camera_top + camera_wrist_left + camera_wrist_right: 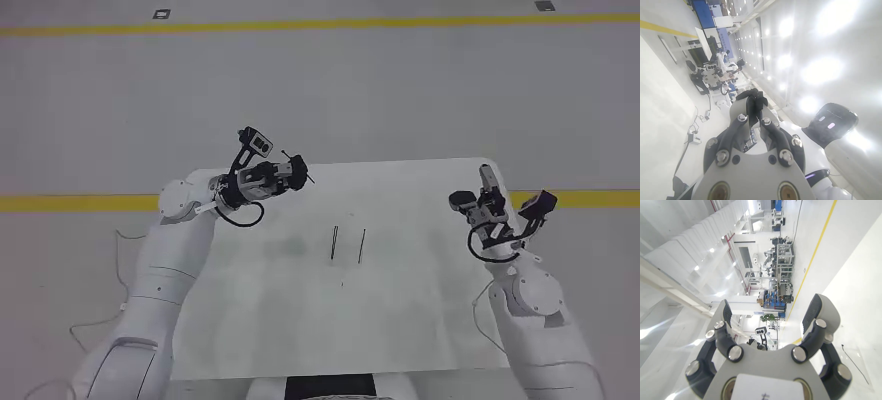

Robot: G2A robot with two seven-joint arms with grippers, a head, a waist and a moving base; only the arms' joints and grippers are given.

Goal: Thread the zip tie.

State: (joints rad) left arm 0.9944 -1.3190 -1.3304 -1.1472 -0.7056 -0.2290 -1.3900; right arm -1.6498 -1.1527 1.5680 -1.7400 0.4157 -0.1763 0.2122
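My left gripper (297, 173) is raised over the table's far left corner, shut on a thin black zip tie (309, 179) that sticks out past both sides of its fingers. In the left wrist view the gripper (755, 98) points up into the room with the dark strip (757, 110) pinched between its pads. Two more black zip ties (334, 242) (361, 245) lie side by side at mid-table. My right gripper (487, 186) is held above the table's right edge, open with nothing in it (772, 310). One zip tie (854, 363) on the table shows beside it.
The white table (420, 300) carries nothing else. Grey floor with yellow lines (320, 24) surrounds it. Both wrist views look out into a workshop with benches and other robots far off.
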